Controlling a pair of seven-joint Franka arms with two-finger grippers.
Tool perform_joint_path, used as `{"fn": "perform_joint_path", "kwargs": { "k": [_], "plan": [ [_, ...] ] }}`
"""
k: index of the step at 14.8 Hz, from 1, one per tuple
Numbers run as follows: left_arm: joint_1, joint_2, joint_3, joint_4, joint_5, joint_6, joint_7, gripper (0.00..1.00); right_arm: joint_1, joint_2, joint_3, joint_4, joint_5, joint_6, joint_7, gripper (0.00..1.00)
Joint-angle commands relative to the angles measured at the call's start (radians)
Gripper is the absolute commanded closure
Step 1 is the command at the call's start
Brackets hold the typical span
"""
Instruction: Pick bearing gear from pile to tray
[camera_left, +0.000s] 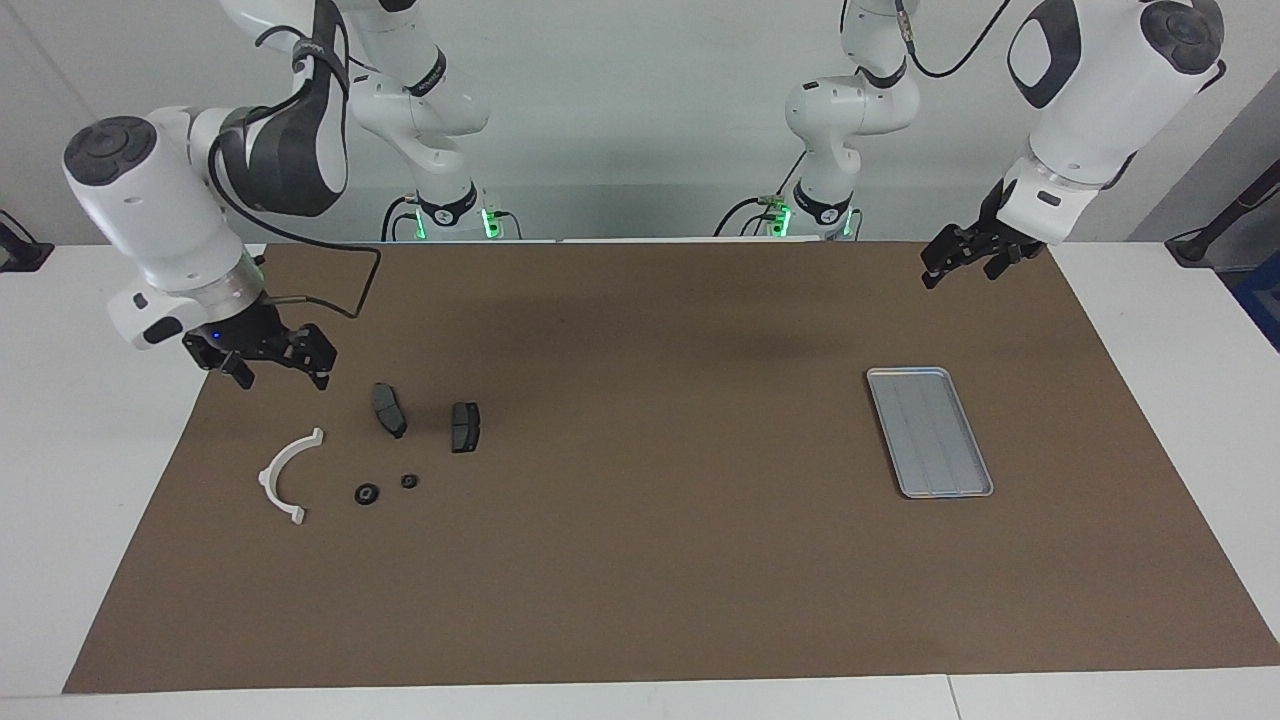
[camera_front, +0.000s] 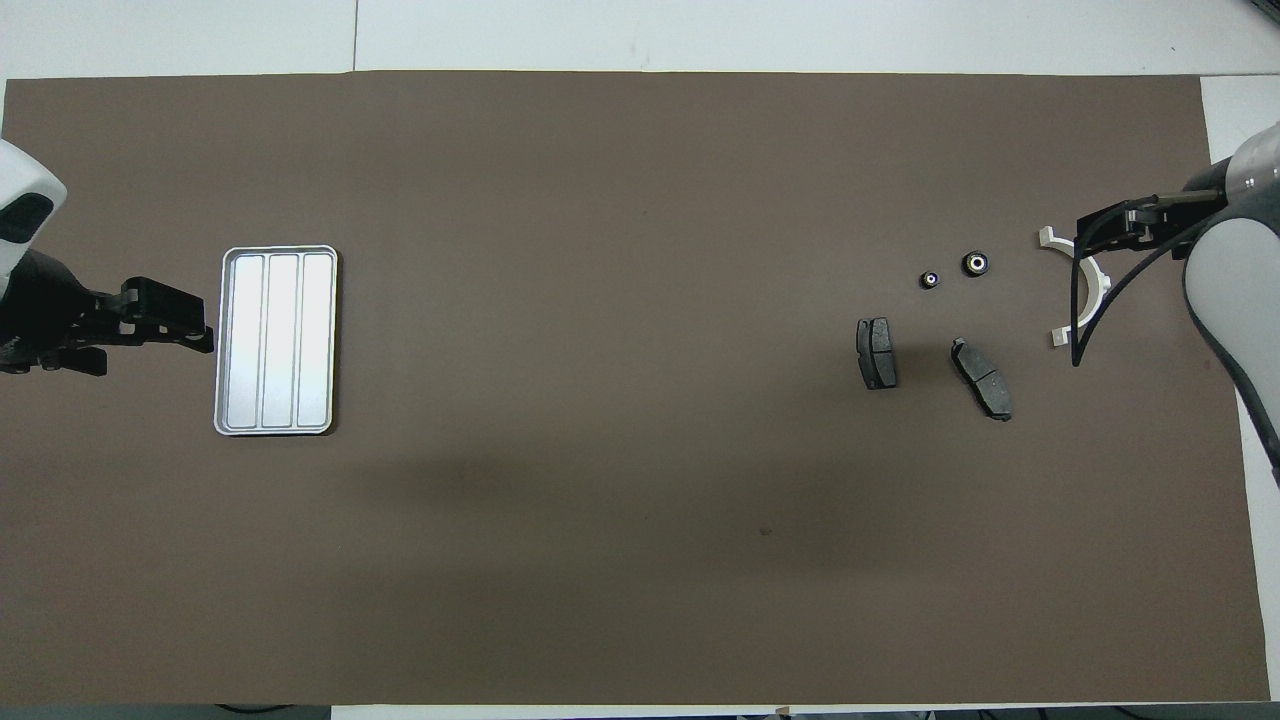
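The pile lies on the brown mat toward the right arm's end: a white curved bracket (camera_left: 285, 476) (camera_front: 1101, 294), two dark grey pads (camera_left: 389, 409) (camera_left: 465, 426), and two small black round bearing gears (camera_left: 367, 493) (camera_left: 409, 481), which also show from overhead as a larger gear (camera_front: 975, 263) and a smaller gear (camera_front: 929, 280). My right gripper (camera_left: 280, 376) (camera_front: 1090, 226) hangs open and empty over the mat's edge beside the bracket, touching nothing. The silver tray (camera_left: 928, 430) (camera_front: 275, 340) is empty at the left arm's end. My left gripper (camera_left: 960, 270) (camera_front: 200, 336) waits open in the air over the mat beside the tray.
The brown mat (camera_left: 650, 560) covers most of the white table (camera_left: 80, 450). A black cable (camera_front: 1085, 320) from the right arm hangs across the bracket in the overhead view. Both arm bases (camera_left: 445, 210) stand at the table's robot end.
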Motion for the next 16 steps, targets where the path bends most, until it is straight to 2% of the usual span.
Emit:
{"fn": "perform_joint_path", "kwargs": {
  "k": [1, 7, 16],
  "plan": [
    [-0.003, -0.024, 0.001, -0.023, 0.013, 0.007, 0.002, 0.00, -0.013, 0.070, 0.009, 0.008, -0.008, 0.074, -0.026, 0.00],
    [-0.003, -0.024, 0.001, -0.023, 0.013, 0.007, 0.002, 0.00, -0.004, 0.193, 0.011, 0.008, -0.006, 0.215, -0.026, 0.01],
    [-0.003, -0.026, 0.001, -0.023, 0.013, 0.007, 0.002, 0.00, 0.007, 0.300, 0.023, 0.011, 0.004, 0.328, -0.024, 0.03]
  ]
}}
